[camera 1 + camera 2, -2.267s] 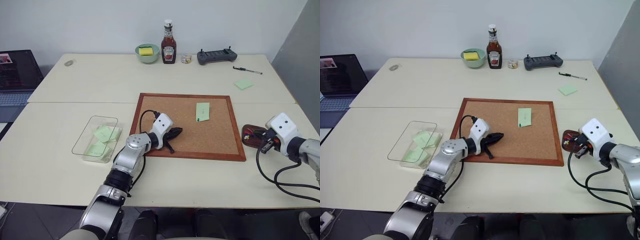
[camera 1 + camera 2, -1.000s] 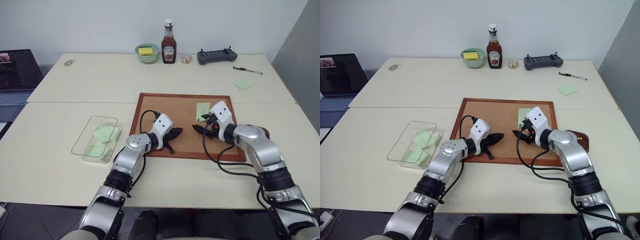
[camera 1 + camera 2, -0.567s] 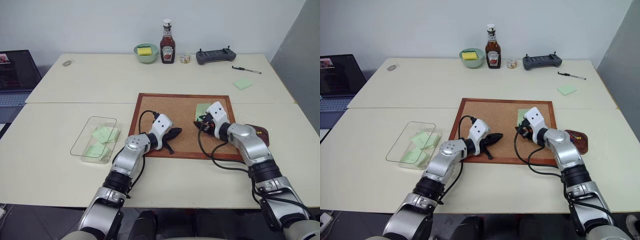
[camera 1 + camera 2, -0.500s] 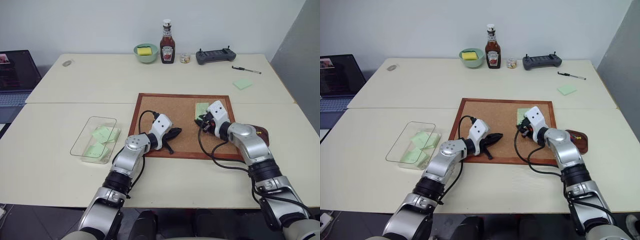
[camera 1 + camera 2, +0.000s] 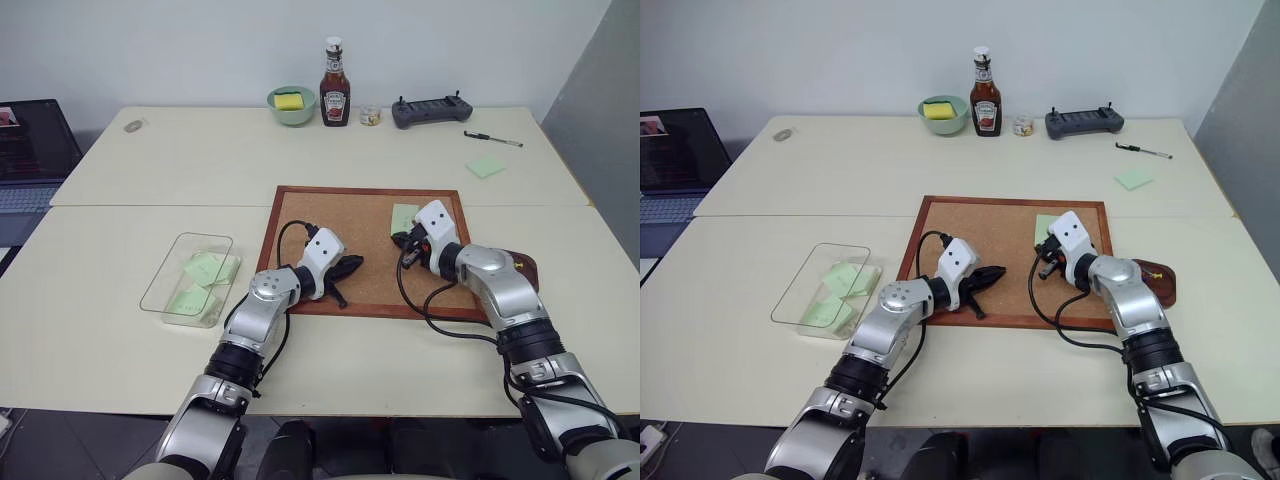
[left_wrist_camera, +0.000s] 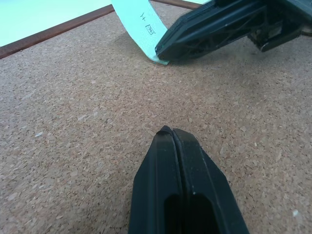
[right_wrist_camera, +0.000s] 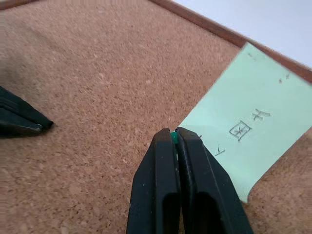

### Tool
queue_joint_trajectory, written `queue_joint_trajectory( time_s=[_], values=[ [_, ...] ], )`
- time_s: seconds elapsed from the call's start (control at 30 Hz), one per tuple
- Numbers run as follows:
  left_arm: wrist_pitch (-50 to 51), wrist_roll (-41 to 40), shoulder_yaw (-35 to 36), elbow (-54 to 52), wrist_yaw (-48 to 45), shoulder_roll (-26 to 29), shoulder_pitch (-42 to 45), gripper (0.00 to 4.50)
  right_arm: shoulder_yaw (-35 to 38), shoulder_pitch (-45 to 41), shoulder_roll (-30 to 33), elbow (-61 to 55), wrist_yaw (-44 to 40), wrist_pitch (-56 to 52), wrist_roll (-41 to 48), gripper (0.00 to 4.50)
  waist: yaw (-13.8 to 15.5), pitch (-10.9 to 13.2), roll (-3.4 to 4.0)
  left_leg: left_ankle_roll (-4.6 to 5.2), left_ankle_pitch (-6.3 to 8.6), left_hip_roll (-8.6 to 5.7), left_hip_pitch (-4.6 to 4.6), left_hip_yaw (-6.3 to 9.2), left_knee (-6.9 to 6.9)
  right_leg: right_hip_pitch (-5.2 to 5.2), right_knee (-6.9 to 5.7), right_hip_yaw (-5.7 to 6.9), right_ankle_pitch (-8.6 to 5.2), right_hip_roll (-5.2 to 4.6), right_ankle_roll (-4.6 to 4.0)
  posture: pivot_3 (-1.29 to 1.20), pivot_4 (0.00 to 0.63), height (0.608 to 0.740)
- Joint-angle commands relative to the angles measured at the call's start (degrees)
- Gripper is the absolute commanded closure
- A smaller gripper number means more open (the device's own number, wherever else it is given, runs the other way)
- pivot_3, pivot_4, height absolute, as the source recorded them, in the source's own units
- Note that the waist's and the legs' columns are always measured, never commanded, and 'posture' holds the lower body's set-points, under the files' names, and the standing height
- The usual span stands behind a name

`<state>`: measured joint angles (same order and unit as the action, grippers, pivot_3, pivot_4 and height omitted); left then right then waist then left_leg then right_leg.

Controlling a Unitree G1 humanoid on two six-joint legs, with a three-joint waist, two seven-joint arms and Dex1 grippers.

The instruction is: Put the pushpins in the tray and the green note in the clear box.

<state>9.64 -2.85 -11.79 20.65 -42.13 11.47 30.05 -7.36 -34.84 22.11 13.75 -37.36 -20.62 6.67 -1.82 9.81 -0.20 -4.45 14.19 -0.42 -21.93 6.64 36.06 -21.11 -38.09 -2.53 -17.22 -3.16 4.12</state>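
The right gripper (image 7: 174,137) just snapped closed on a green-headed pushpin (image 7: 173,138) at the green note's (image 7: 243,127) near corner, after coming over from the tray (image 5: 1157,274) beside the cork board (image 5: 970,235). The note stays on the board; the left gripper (image 6: 171,136) sits clenched, empty.

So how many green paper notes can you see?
About 5: one on the cork board by the right gripper, one far back near the pen, and about three in the clear box, where more may be hidden.
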Motion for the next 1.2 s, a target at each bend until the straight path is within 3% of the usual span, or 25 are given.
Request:
queue_joint_trajectory(
  time_s=[0.03,0.37,0.63,0.77,0.87,1.1,1.2],
  values=[
    [2.12,0.4,-1.38,2.35,-0.53,-0.19,-2.09,4.5,1.43,-1.74,1.13,-7.74,-2.31,-0.13,2.07,4.45,0.02,0.0,0.0,0.0,0.0,0.0,0.01,0.01,0.0,0.02,0.0,0.01,0.0,0.0,0.0,0.0,0.15,0.74],
    [6.41,-4.04,3.18,-2.63,0.18,-0.41,-0.12,4.5,-1.12,-1.25,4.08,-15.78,-6.48,-1.03,1.05,4.45,-0.03,0.0,0.0,0.0,0.0,0.0,0.0,0.0,0.0,0.0,0.0,0.01,0.0,0.0,0.0,0.0,0.15,0.74],
    [25.03,-17.39,12.85,-17.72,1.03,2.09,1.33,3.04,-3.41,0.29,5.67,-17.15,-7.13,1.59,-1.33,4.5,-0.34,0.07,-0.09,-0.01,-0.01,0.05,-0.41,0.05,0.01,-0.38,-0.04,0.03,0.0,0.04,-0.01,0.0,0.15,0.74],
    [31.59,-21.75,14.32,-22.55,0.64,3.62,0.98,2.28,-3.76,0.11,5.09,-16.27,-6.87,2.42,-1.74,4.5,-0.4,0.07,-0.1,-0.03,-0.02,0.03,-0.6,0.07,0.02,-0.52,0.0,0.04,0.01,0.02,-0.01,0.0,0.15,0.74],
    [34.2,-24.06,15.0,-24.17,0.9,4.25,0.94,1.65,-4.13,-0.16,4.88,-15.58,-6.75,3.23,-2.14,4.5,-0.4,0.08,-0.1,-0.07,-0.04,0.03,-0.65,0.07,0.02,-0.58,-0.01,0.05,0.01,0.03,-0.02,0.0,0.15,0.74],
    [35.0,-27.68,16.64,-21.5,4.35,-0.1,5.18,0.26,-5.32,-0.43,4.89,-15.61,-6.95,5.32,-3.74,4.5,-0.18,0.11,-0.17,-0.09,-0.05,0.03,-0.71,0.08,0.06,-0.61,-0.01,0.06,0.01,0.02,-0.02,0.0,0.15,0.74],
    [33.61,-27.22,16.29,-18.68,4.87,-1.65,7.43,0.26,-5.9,-0.28,5.14,-16.4,-7.24,5.92,-4.49,4.5,-0.09,0.11,-0.17,-0.23,-0.13,0.01,-0.72,0.05,0.06,-0.6,0.0,0.05,0.01,0.02,-0.02,0.0,0.15,0.74]
  ],
)
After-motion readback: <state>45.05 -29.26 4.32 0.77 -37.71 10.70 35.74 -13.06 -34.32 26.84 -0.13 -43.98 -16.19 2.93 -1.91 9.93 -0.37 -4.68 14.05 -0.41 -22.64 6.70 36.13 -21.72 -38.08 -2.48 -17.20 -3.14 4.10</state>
